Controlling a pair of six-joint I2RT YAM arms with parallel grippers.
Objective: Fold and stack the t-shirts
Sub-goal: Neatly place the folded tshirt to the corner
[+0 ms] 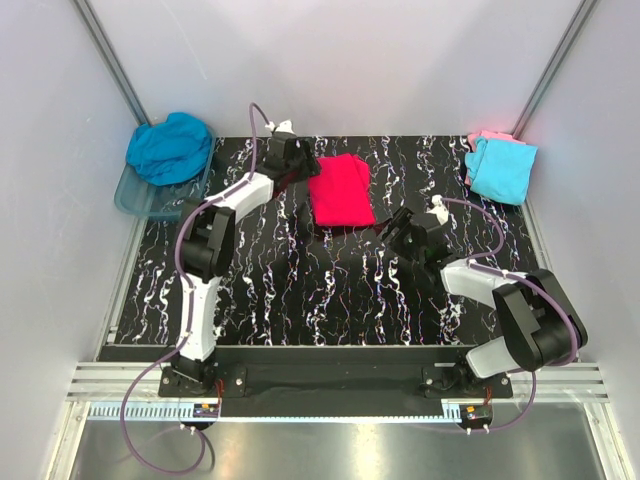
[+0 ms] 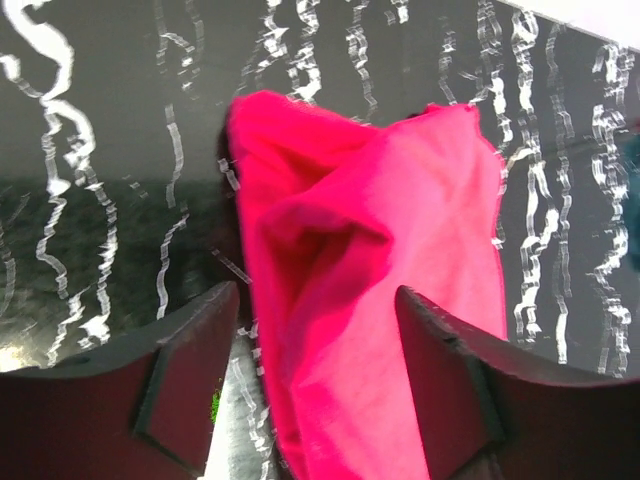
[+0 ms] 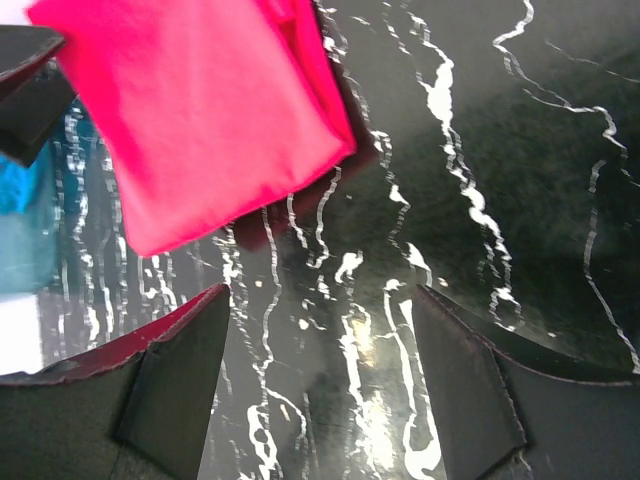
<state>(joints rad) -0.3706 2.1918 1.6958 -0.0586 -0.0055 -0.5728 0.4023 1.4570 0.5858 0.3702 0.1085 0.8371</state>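
Bright pink-red folded cotton t-shirt [image 1: 342,190] lies flat on the black marbled tabletop [image 1: 300,290], just toward 12 from centre. It is a neat rectangle with its long axis roughly 12-to-6, the far end tipped a touch toward 11. Left jaws sit at its 10 o'clock corner, parted and straddling a raised fold of the cloth; I see no pinch yet. Right jaws are just off its 5 o'clock corner, released, with only bare tabletop between them.

My read: it's ready for the stack at 2 o'clock, where the light cyan folded shirt [image 1: 500,168] lies over the pale pink one [image 1: 488,136]. I'd bite all layers deep and lift both corners level so the fold doesn't spill. The teal-blue crumpled shirt [image 1: 170,148] waits at 10, on the clear bluish plastic tub [image 1: 135,198].
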